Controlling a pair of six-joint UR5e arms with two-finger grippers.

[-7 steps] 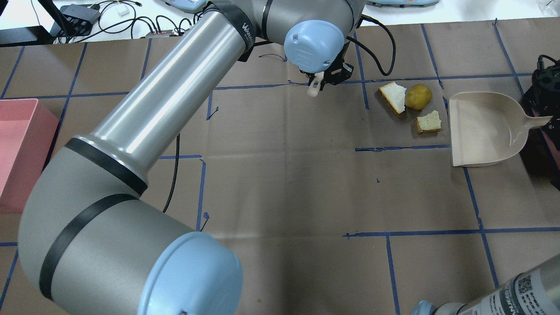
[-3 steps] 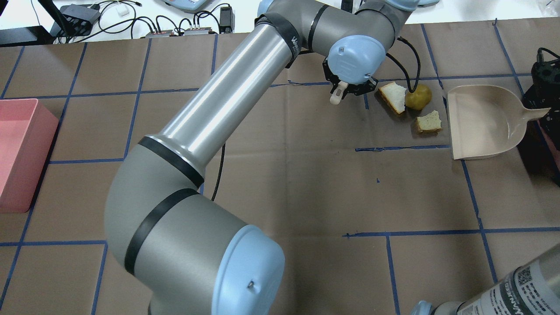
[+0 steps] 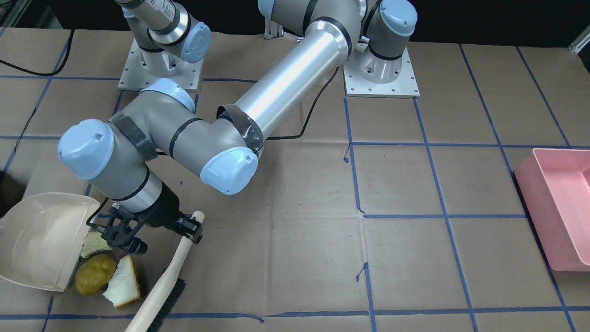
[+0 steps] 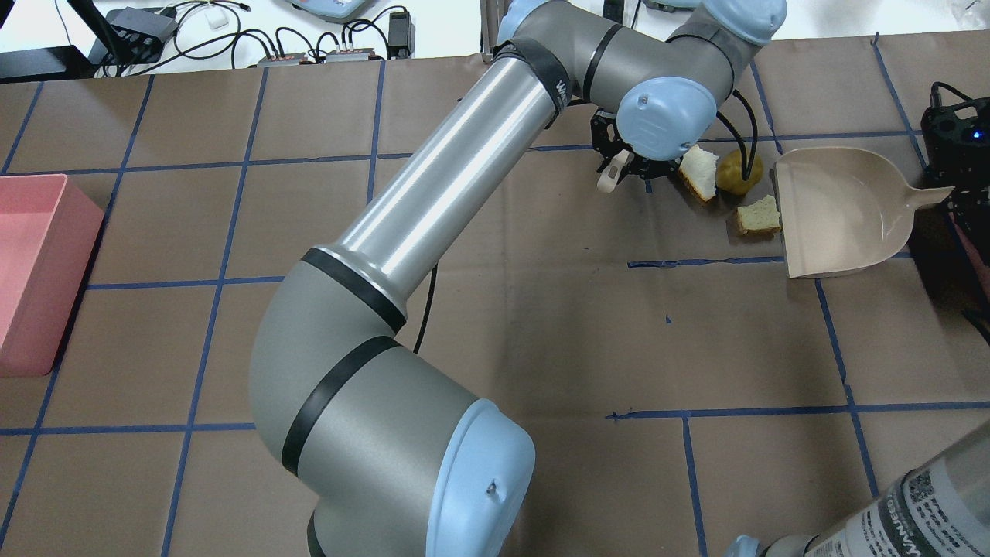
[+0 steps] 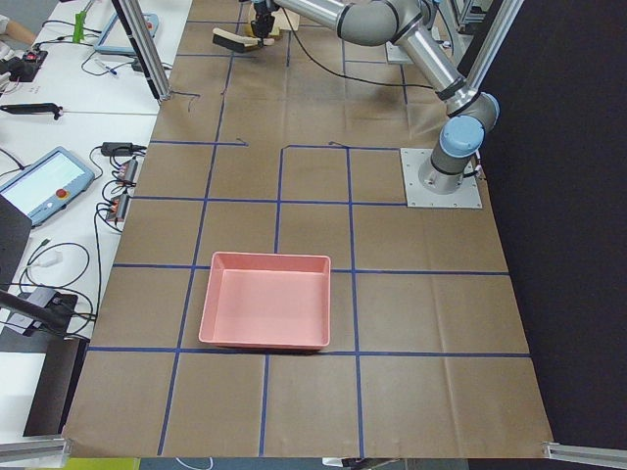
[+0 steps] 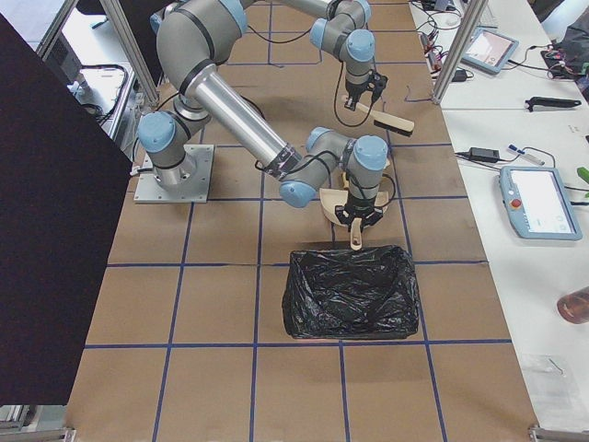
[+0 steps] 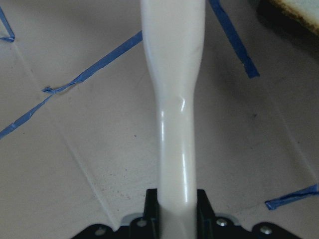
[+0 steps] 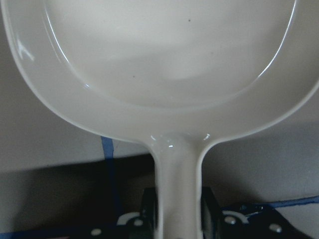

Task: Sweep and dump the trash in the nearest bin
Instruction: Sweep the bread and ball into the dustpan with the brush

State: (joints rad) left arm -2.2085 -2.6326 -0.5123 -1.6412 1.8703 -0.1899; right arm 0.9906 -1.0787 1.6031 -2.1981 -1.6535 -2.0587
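Note:
Three trash pieces lie together at the right: a white bread slice (image 4: 700, 174), a yellow-brown potato lump (image 4: 735, 174) and a small sandwich chunk (image 4: 758, 216). My left gripper (image 4: 619, 169) is shut on the cream handle of a brush (image 3: 177, 263), whose black bristles hang above the table just left of the bread (image 3: 123, 281). The right gripper (image 8: 177, 214) is shut on the handle of a beige dustpan (image 4: 835, 209). The pan's mouth sits right beside the chunk (image 3: 94, 243) and close to the potato (image 3: 94, 274).
A pink bin (image 4: 39, 271) stands at the far left edge of the table. A bin lined with a black bag (image 6: 350, 290) stands just beyond the dustpan at the table's right end. Cables and devices lie past the far edge.
My left arm has swung right, carrying the brush from mid-table up beside the bread slice. The dustpan has slid left, closing on the sandwich chunk.

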